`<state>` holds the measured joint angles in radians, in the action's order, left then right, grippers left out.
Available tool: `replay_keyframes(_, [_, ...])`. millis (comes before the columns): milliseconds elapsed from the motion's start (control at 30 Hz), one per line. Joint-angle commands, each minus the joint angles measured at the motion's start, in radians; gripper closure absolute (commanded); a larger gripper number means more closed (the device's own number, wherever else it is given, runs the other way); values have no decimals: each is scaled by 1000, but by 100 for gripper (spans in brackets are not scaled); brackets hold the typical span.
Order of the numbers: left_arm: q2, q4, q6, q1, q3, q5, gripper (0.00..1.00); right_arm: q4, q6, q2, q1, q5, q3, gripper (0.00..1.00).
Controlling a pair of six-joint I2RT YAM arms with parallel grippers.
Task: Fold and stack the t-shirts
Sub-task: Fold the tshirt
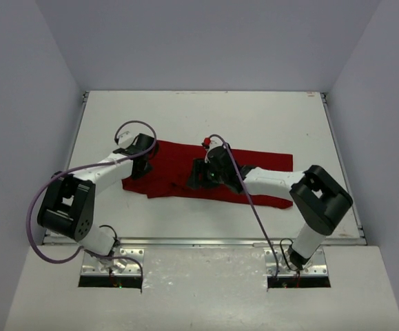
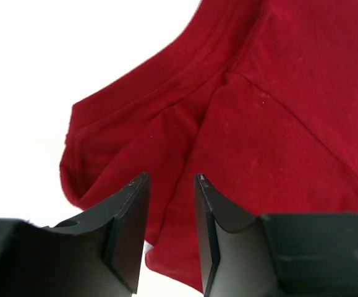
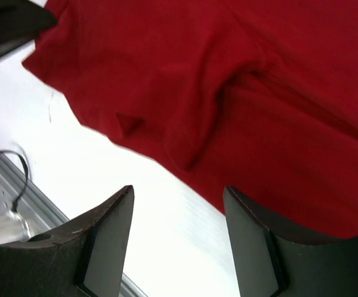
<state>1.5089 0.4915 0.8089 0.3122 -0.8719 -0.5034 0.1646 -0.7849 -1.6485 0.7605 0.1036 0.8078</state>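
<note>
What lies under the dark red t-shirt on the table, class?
The t-shirt lies on the white table, which shows all round it. Anything else beneath is hidden by the cloth. The right gripper, open, is above one edge of it.

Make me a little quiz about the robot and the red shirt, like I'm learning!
1. True or false: the t-shirt is blue.
2. How many shirts lie on the table? A one, B two, C three.
3. Fill in: the right gripper is ____ (open or shut).
Key: 1 false, it is dark red. 2 A. 3 open, holding nothing.
</note>
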Motion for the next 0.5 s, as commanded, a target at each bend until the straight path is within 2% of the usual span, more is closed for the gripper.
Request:
replay_keyframes(0, [28,-67,-51,-27,-35,54,67,38,-74,-89,29,-62,134,40])
replay_keyframes(200, [83,-117,-69,-38,-6,100,69,-19,-111,-201,53,-102,211,44])
replay_keyframes(267, [89,-137,-80,-38,24,114,69,-48,-109,-218,62,-125,247,49])
replay_keyframes(367, [111,-146,-86,-39,24,120,81,-115,-109,-249,71,-168,294,63])
replay_keyframes(400, [112,-149,-88,-39,24,123,84,-116,-109,-251,72,-176,292,72])
replay_keyframes(467, [109,-153,-88,-41,25,123,90,-112,-108,-244,79,-200,284,80])
